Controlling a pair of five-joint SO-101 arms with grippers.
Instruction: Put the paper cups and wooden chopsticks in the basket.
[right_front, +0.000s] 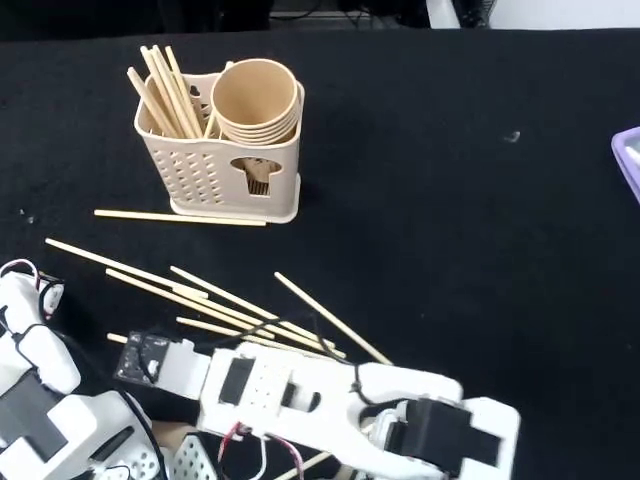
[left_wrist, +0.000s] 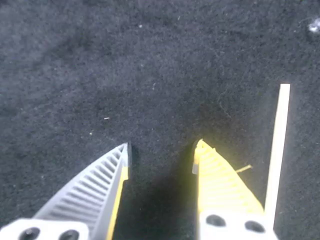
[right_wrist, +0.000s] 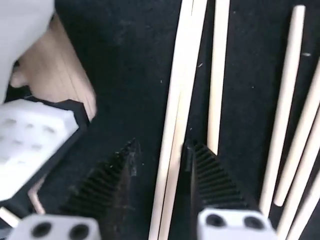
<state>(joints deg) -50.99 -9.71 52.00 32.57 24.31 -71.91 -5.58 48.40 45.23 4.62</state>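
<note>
Wooden chopsticks (right_front: 240, 312) lie loose in front of the basket (right_front: 215, 170). The right gripper (right_wrist: 162, 147) hangs with fingers parted astride two, so squeezing them looks next. The left gripper (left_wrist: 162, 145) gapes, empty.

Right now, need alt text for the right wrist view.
The right gripper is open over a black tabletop, with a pair of wooden chopsticks running between its fingers. More chopsticks lie alongside; a white arm part sits nearby.

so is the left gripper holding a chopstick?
No: the left gripper has its fingers open over the black table, and a chopstick lies beside them, outside the gap.
</note>
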